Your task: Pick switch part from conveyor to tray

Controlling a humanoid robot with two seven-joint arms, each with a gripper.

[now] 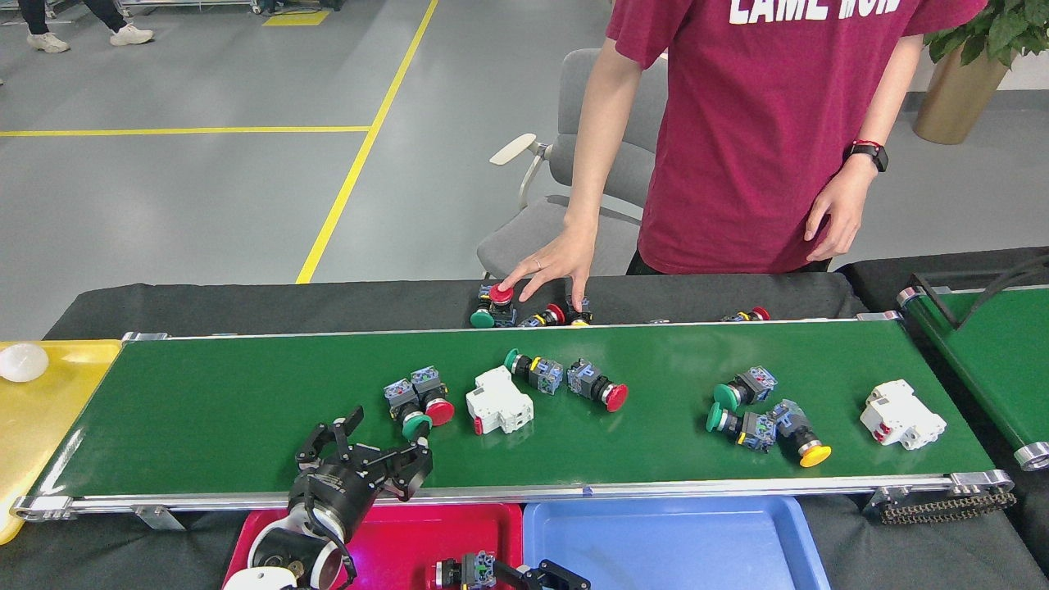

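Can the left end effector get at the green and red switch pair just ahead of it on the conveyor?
Probably yes. The left end effector is open at the near rail, and the switch pair lies just beyond it on the conveyor with bare belt between. The white breaker sits apart to the right.

Far beyond the jaws, a person in a maroon shirt (762, 131) stands before a grey chair (574, 188); potted plant (975, 65) far right.

Bright, even overhead light; sharp focus, soft glare on the conveyor (246, 401).
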